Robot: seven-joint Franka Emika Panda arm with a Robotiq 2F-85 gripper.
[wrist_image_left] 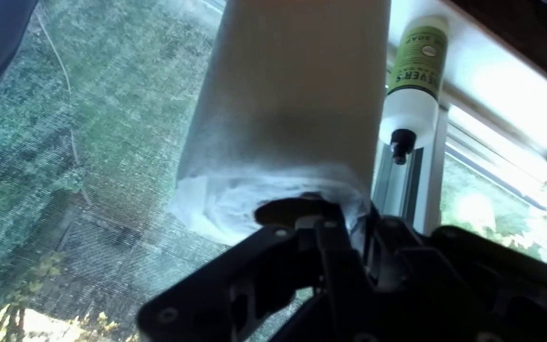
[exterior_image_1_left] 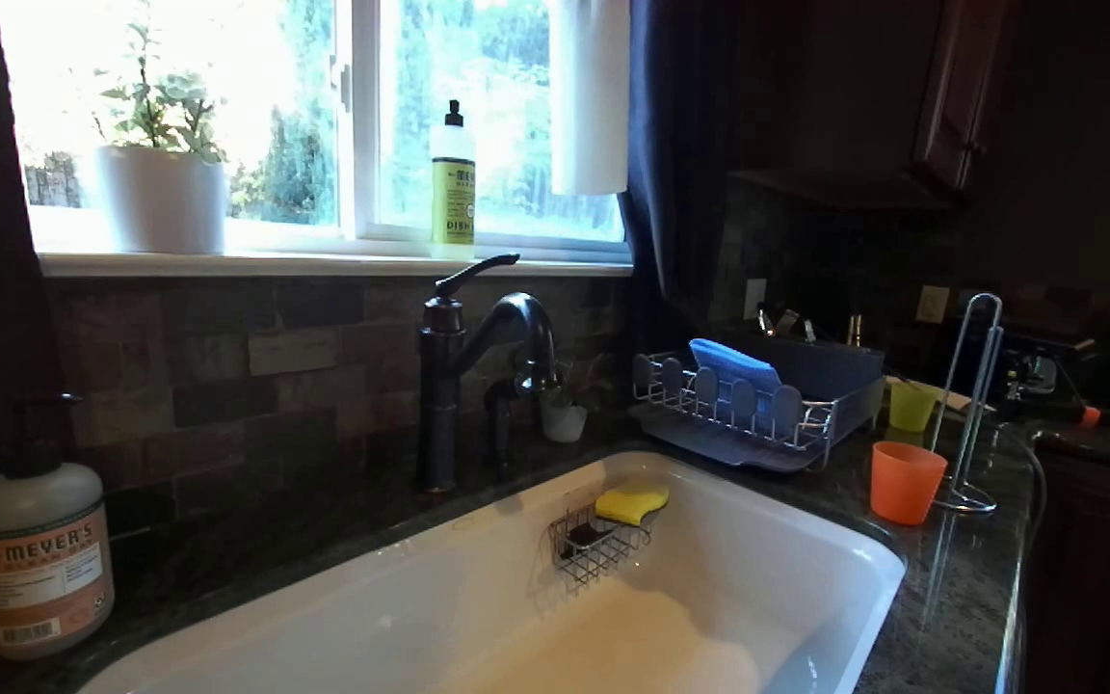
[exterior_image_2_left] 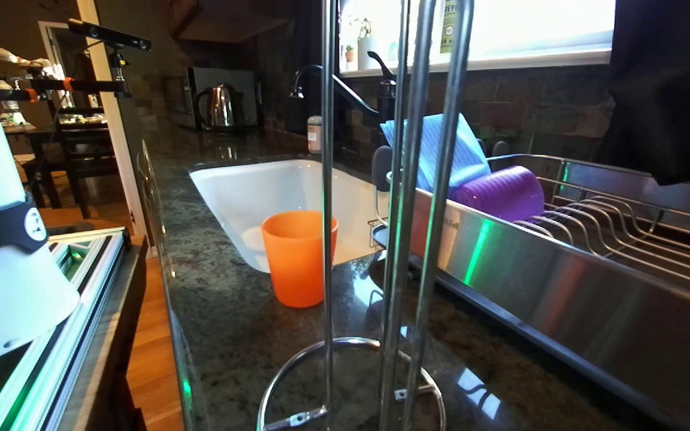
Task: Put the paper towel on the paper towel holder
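The paper towel (exterior_image_1_left: 591, 96) is a thick white roll. It hangs upright in front of the window, above the sill, its lower end free in the air. In the wrist view the roll (wrist_image_left: 297, 95) fills the upper middle, with its core hole facing me. My gripper (wrist_image_left: 349, 218) is shut on the roll's end wall, one finger in the core hole and one outside. The gripper is out of view in both exterior views. The paper towel holder (exterior_image_1_left: 979, 405) stands upright and bare on the counter; its rods and ring base also show close up in an exterior view (exterior_image_2_left: 402, 239).
An orange cup (exterior_image_1_left: 907, 482) stands beside the holder's base. A dish rack (exterior_image_2_left: 530, 269) and a lime cup (exterior_image_1_left: 911, 405) are near it. The dark faucet (exterior_image_1_left: 439, 405) rises behind the white sink (exterior_image_1_left: 863, 569). A green soap bottle (exterior_image_1_left: 454, 193) stands on the sill, beside the roll.
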